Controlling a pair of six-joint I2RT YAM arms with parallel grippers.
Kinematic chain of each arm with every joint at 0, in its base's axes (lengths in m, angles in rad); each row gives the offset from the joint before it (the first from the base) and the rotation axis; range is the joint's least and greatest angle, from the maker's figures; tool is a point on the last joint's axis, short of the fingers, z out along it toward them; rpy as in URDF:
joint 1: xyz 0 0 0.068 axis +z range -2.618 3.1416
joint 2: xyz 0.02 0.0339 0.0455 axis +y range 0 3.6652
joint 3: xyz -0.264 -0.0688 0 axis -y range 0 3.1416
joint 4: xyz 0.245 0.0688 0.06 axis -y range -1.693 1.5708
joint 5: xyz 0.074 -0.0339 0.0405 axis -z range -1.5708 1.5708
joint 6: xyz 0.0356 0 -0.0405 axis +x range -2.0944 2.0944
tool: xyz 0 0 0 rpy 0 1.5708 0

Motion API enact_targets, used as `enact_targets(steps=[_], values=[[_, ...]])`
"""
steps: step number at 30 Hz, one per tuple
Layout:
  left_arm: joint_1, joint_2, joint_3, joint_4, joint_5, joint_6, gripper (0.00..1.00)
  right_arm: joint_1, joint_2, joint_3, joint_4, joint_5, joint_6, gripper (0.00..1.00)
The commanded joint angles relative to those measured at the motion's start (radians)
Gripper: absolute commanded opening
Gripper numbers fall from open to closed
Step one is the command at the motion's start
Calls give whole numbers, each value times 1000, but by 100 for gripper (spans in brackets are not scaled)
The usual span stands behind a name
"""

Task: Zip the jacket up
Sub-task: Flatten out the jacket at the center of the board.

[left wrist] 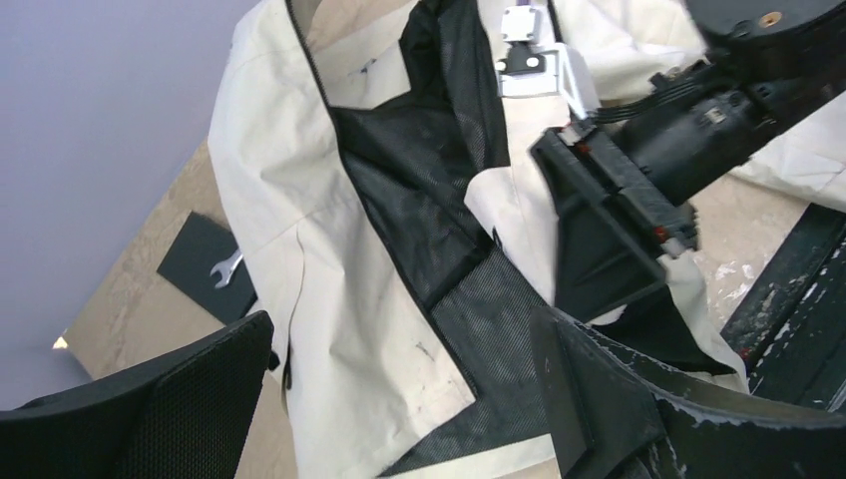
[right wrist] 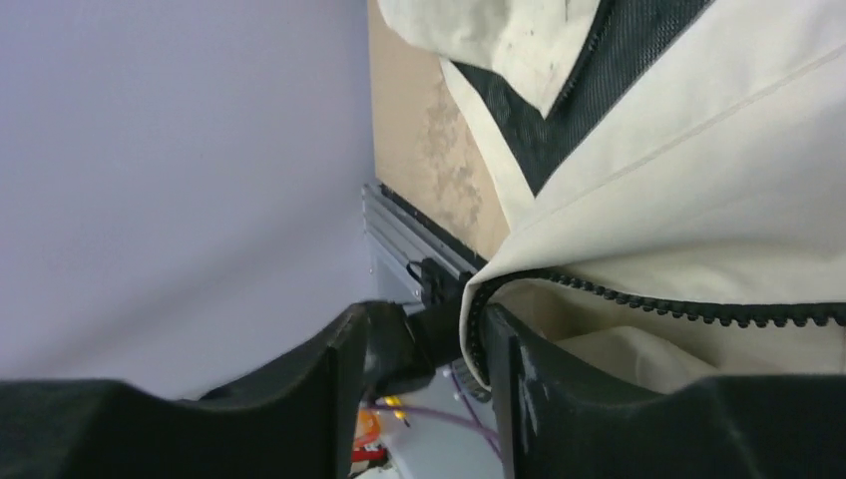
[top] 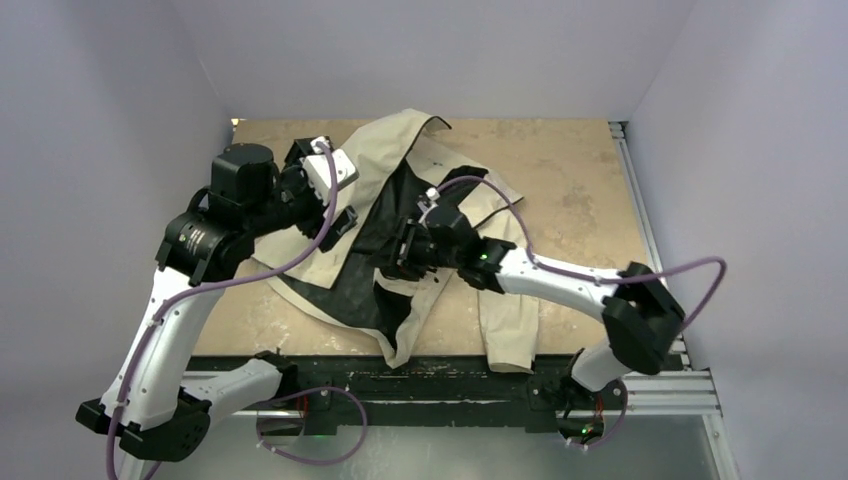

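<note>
Between the two black fingers of the right pincer (right wrist: 427, 324) runs a curled front edge of the cream-beige, thin-fabric hooded jacket (right wrist: 698, 190), its row of black zipper teeth (right wrist: 648, 301) leading off to one side. The fingers stand partway apart around that edge, and I cannot tell whether they pinch it or merely straddle it. A small dark piece also shows in the gap, too cramped to name as a slider. Seen from above, this pincer sits low over the middle of the garment, where the front lies open and the black mesh lining (left wrist: 419, 190) shows. The left pincer (left wrist: 399, 339) hovers released, its fingers spread wide with nothing between them, over the garment's left part. The jacket lies crumpled and unzipped across the middle of the tan wooden tabletop (top: 570, 180), one part reaching the near edge. By my reading, the step in hand is finding and securing the bottom end of one zipper side, and closing has not begun. The next move likely calls for a firm pinch on that end, with the left pincer bringing the opposite toothed edge alongside so the two can be seated together before any pull.
</note>
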Motion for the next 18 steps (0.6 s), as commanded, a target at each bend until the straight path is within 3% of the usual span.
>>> enact_targets(steps=[1,5,11,18], values=[[-3,-21,-72,15,-112,-22,99,24,168,175,108,114,82,56],[-3,-63,-169,38,-107,-13,99,23,348,392,-17,113,3,78],[-4,-158,-319,63,-5,107,99,-118,420,408,-57,56,-136,88],[-11,-145,-430,82,152,162,99,-233,371,427,-124,-79,-322,96]])
